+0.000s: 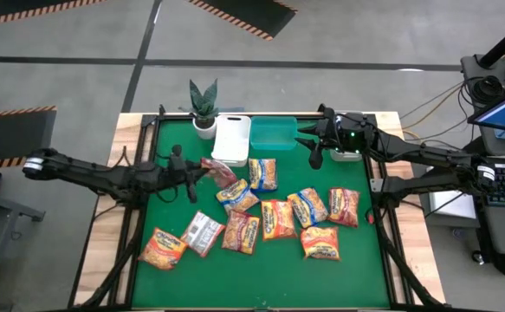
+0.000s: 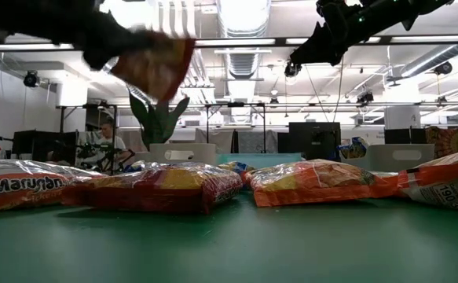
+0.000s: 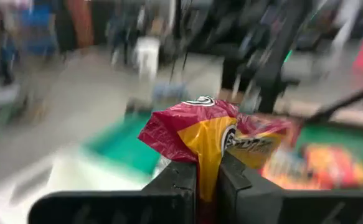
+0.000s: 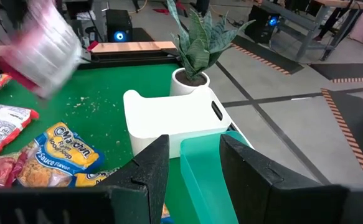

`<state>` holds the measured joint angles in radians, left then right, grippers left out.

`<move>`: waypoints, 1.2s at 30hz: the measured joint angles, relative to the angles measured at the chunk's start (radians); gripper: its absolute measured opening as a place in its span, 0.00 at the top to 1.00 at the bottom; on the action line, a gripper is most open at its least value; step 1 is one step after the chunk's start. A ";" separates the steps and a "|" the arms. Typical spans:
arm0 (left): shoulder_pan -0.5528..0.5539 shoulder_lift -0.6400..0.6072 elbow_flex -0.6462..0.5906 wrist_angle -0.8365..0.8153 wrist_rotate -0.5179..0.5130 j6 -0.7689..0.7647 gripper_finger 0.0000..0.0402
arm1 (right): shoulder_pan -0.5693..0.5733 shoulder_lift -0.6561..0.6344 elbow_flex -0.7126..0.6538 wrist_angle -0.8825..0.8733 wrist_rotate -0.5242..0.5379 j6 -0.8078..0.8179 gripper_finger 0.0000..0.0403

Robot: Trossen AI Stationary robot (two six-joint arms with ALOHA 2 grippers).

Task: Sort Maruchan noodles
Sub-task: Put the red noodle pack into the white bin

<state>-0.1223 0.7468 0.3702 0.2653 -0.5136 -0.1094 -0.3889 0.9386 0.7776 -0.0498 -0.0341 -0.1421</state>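
Your left gripper is clenched on a crinkly red-and-yellow noodle packet, lifted above the green mat near the white bin. Your right gripper hangs parted, empty, over the teal bin.

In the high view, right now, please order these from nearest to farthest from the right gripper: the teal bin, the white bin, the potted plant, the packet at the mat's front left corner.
From the right gripper:
1. Teal bin, just beside it, at the back of the mat.
2. White bin, next to the teal bin, farther toward the left arm.
3. Potted plant, at the back left.
4. Front-left noodle packet, farthest, across the mat.
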 joint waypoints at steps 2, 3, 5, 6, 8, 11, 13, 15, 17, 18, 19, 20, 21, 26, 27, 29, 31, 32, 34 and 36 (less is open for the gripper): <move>0.000 -0.025 0.021 -0.186 -0.041 -0.095 0.99 | 0.000 0.000 0.000 0.000 0.000 0.000 0.67; 0.001 -0.035 0.035 -0.282 -0.087 -0.148 0.99 | 0.000 0.000 0.000 0.000 0.000 0.000 0.67; 0.001 -0.043 0.058 -0.455 -0.229 -0.276 0.99 | 0.000 0.000 0.000 0.000 0.000 -0.001 0.67; 0.002 -0.043 0.064 -0.521 -0.299 -0.334 0.99 | 0.000 0.000 0.000 0.002 0.000 0.000 0.67; 0.003 -0.037 0.074 -0.612 -0.408 -0.415 0.99 | 0.000 0.000 0.000 0.003 0.000 0.000 0.67; 0.004 -0.018 0.076 -0.670 -0.490 -0.435 0.99 | 0.000 0.000 0.000 0.003 0.000 0.000 0.67; 0.006 0.004 0.074 -0.673 -0.528 -0.435 0.99 | 0.000 0.000 0.000 0.003 0.000 0.000 0.67; 0.006 0.035 0.072 -0.669 -0.559 -0.432 0.99 | 0.000 0.000 0.000 0.005 0.000 0.001 0.67; 0.006 0.076 0.065 -0.667 -0.561 -0.426 0.99 | 0.000 0.000 0.000 0.012 0.000 0.000 0.67; 0.006 0.099 0.059 -0.672 -0.558 -0.427 0.99 | 0.000 0.000 0.000 0.017 0.000 0.000 0.67; 0.006 0.123 0.058 -0.676 -0.554 -0.432 0.99 | 0.000 0.000 0.000 0.022 0.000 0.001 0.67; 0.006 0.146 0.058 -0.671 -0.549 -0.436 0.99 | 0.000 0.000 0.000 0.026 0.000 0.001 0.67; 0.006 0.167 0.058 -0.669 -0.550 -0.444 0.98 | 0.000 0.000 0.000 0.028 0.000 0.001 0.67; 0.005 0.260 0.078 -0.668 -0.462 -0.449 0.97 | 0.000 0.000 0.000 0.029 0.000 0.001 0.67; 0.005 0.278 0.078 -0.669 -0.430 -0.449 0.97 | 0.000 0.000 0.000 0.029 0.000 0.000 0.67; 0.005 0.306 0.078 -0.669 -0.364 -0.455 0.97 | 0.000 0.000 0.000 0.029 0.000 0.000 0.67; 0.005 0.323 0.080 -0.657 -0.294 -0.459 0.96 | 0.000 0.000 0.000 0.029 0.000 0.000 0.67; 0.003 0.331 0.087 -0.658 -0.259 -0.460 0.96 | 0.000 0.000 0.000 0.029 0.000 0.000 0.67; 0.000 0.343 0.106 -0.661 -0.215 -0.459 0.94 | 0.000 0.000 0.000 0.029 0.000 0.004 0.67; -0.001 0.352 0.131 -0.691 -0.203 -0.461 0.91 | 0.000 0.000 0.000 0.022 0.000 0.016 0.67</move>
<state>-0.1228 1.0987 0.5016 -0.4258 -0.7162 -0.5707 -0.3889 0.9386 0.7776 -0.0273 -0.0338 -0.1264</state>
